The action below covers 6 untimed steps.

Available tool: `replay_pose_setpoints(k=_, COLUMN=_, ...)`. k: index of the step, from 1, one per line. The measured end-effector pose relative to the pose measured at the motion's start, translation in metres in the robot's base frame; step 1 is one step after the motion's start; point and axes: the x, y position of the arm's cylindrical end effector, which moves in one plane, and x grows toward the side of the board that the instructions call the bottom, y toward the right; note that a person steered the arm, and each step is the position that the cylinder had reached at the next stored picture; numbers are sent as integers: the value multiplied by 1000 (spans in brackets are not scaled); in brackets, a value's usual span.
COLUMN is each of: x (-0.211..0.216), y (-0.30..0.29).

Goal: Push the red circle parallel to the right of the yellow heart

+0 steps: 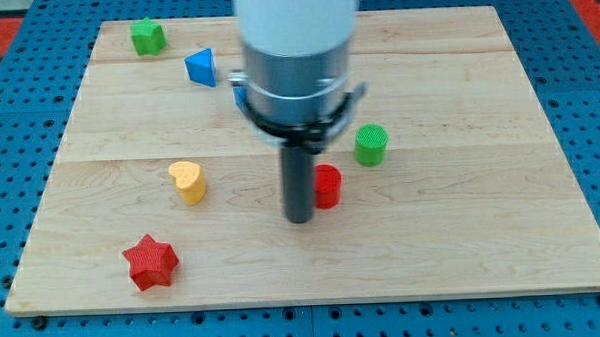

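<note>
camera view | rod upright | my tip (300,220) touching red circle (327,186), its left; yellow heart (187,180) well left

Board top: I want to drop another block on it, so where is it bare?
Bare: the view's right side beyond the green cylinder, and the bottom strip right of the red star. Crowded: the middle, where my tip sits against the red circle, near the yellow heart.

a single camera looks down at a slant from the near edge of the pale wooden counter (463,253), facing its far edge, taking in the whole board, with the arm's grey-and-white cylindrical body (298,58) looming close at the view's top.
</note>
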Motion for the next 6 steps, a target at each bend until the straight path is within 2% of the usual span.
replay_pose_setpoints(k=1, x=-22, y=-11)
replay_pose_setpoints(k=2, x=-58, y=45)
replay_pose_setpoints(k=4, x=-16, y=121)
replay_pose_setpoints(k=5, x=12, y=75)
replay_pose_setpoints(k=6, x=59, y=71)
